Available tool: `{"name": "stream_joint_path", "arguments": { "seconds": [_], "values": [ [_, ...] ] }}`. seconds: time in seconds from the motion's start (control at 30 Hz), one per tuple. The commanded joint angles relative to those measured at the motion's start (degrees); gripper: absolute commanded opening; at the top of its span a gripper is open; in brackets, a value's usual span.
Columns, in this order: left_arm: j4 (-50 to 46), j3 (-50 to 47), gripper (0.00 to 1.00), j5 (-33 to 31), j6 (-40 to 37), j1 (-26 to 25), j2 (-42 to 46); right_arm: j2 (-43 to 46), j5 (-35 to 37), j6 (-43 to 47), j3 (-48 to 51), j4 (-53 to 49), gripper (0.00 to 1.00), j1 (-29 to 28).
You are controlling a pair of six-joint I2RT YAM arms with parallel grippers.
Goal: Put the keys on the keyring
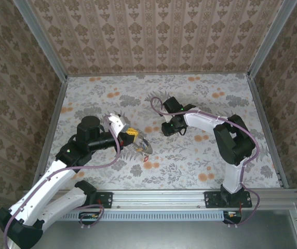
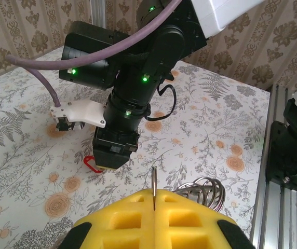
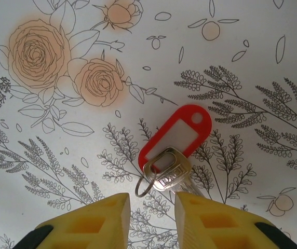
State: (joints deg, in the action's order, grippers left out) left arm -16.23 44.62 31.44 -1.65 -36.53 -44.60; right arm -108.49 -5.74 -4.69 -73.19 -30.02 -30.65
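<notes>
Robot test cell, lab-style, folks: 2 arms (image 1: pixel 60 171) bolted to an aluminium rail (image 1: pixel 159 197), metal frame posts (image 1: pixel 40 44), wallpapered panels (image 1: pixel 159 36) boxing in a floral tabletop (image 1: pixel 190 161).

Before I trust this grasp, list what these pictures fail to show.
Right wrist view: silver metal key on the red plastic tag, blade tip hidden behind the yellow right jaws.
Left wrist view: thin metal sliver pinched in the shut left jaws, lower part buried, identity unclear.
Top view: small red item, too small to identify.

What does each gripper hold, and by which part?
Left gripper: shut on the keyring, apparently by a thin metal edge. Right gripper: fingers straddle the red-tagged key, not gripping yet.
</notes>
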Motion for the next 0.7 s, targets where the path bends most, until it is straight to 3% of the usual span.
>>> {"name": "stream_joint_path", "arguments": {
  "seconds": [0.0,0.67],
  "values": [
    [3.0,-0.3,0.00,1.5,1.0,0.5,1.1,-1.9,0.3,-0.1,-1.3,-1.5,0.30,0.0],
    [3.4,-0.4,0.00,1.8,1.0,0.7,0.9,-3.5,-2.8,-1.3,-1.6,1.4,0.30,0.1]
  ]
}}
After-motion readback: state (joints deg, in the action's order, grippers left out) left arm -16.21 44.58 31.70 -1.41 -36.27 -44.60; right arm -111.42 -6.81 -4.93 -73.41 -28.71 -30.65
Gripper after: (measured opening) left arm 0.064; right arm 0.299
